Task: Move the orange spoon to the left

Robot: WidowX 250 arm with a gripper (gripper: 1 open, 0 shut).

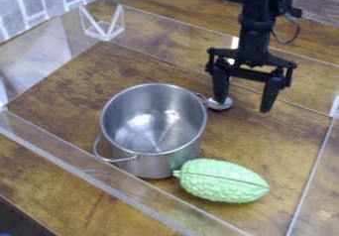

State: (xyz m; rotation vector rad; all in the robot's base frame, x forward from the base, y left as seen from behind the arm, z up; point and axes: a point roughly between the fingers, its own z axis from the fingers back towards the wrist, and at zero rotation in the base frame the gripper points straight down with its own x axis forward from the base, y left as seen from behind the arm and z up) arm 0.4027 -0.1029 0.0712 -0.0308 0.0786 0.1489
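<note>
The orange spoon (220,103) lies on the wooden table just right of the steel pot. Its small grey bowl shows plainly, while its red-orange handle runs back and to the right, mostly hidden behind the gripper. My gripper (244,100) hangs from a black arm directly over the spoon. It is open, with one finger (216,85) near the spoon's bowl and the other further right. Nothing is held between the fingers. I cannot tell whether the fingertips touch the table.
The steel pot (153,126) stands at the centre with a bumpy green gourd (221,180) in front of it. Clear plastic walls (54,131) ring the work area, and a small clear stand (99,22) sits at the back left.
</note>
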